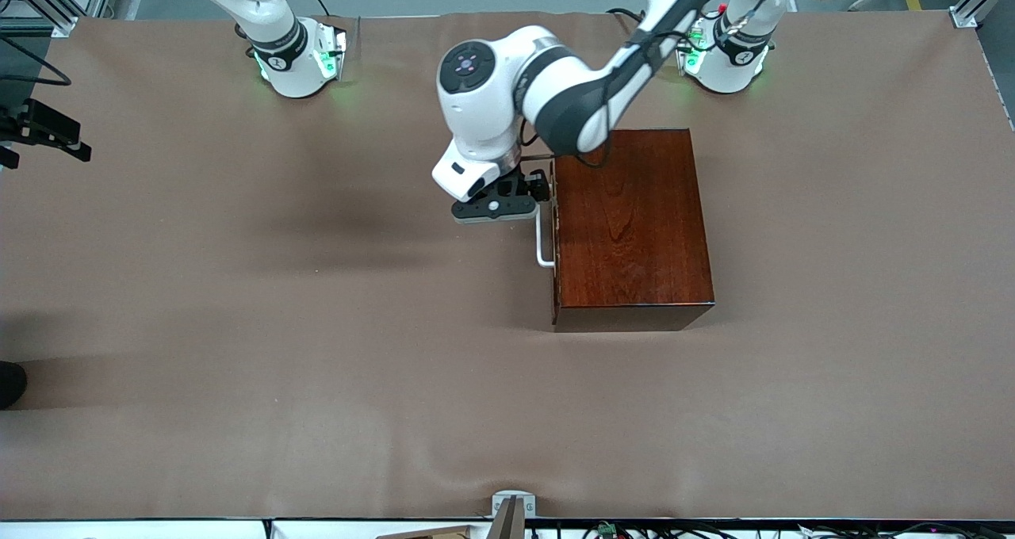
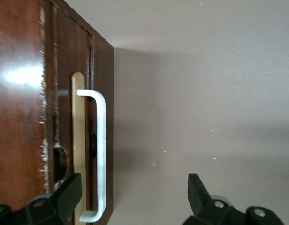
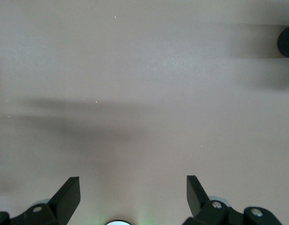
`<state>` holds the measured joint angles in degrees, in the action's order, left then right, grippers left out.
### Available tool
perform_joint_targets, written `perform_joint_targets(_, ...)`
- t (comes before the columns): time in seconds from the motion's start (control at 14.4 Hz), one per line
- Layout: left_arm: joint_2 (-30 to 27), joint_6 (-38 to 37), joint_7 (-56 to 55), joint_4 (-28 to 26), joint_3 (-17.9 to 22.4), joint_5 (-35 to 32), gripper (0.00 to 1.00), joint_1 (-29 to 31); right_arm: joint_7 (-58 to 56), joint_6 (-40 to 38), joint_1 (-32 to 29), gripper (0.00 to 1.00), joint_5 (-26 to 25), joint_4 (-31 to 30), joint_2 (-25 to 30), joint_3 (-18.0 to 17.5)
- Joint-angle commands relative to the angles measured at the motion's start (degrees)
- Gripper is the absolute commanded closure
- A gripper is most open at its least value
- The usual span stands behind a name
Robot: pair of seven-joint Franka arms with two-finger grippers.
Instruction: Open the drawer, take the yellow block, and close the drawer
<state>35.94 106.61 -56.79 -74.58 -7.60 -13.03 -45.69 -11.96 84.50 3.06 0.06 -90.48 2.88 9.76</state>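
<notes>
Brown cloth covers the table (image 1: 238,325). My left pincer (image 2: 133,199) hangs wide open in front of the drawer (image 2: 72,117), fingers not yet around its white handle (image 2: 101,154). Drawer looks shut, so the yellow block is probably inside, unseen. My right pincer (image 3: 133,197) waits, open, over bare cloth.

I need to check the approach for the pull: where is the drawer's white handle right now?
The white handle sits on the shut drawer front of the box, facing the right arm's end; the open left gripper is near it, not yet around it.
</notes>
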Motion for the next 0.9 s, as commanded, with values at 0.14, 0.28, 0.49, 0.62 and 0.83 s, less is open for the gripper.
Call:
perform_joint_targets(0.14,3.6,-1.0,-0.2,1.7,2.6,-5.5,0.00,-2.6,-0.5,-0.4,-1.0,0.00,0.6,0.9,-0.5,-0.4)
perform_joint_targets(0.28,4.0,-1.0,-0.2,1.3,2.6,-5.9,0.00,-2.5,-0.3,-0.6,-1.0,0.00,0.4,1.4,-0.8,-0.4)
perform_joint_targets(0.49,5.0,-1.0,-0.2,1.2,2.6,-6.5,0.00,-2.5,-0.3,-0.7,-1.0,0.00,0.4,1.5,-0.8,-0.4)
perform_joint_targets(0.62,5.1,-1.1,-0.7,0.6,2.6,-6.4,0.00,-2.2,-0.5,-0.7,-1.0,0.00,0.3,1.5,-0.8,-0.4)
perform_joint_targets(0.83,6.9,-1.1,-1.2,0.7,2.6,-6.1,0.00,-2.4,-0.6,-0.7,-1.0,0.00,-0.1,2.4,-1.7,-0.4)
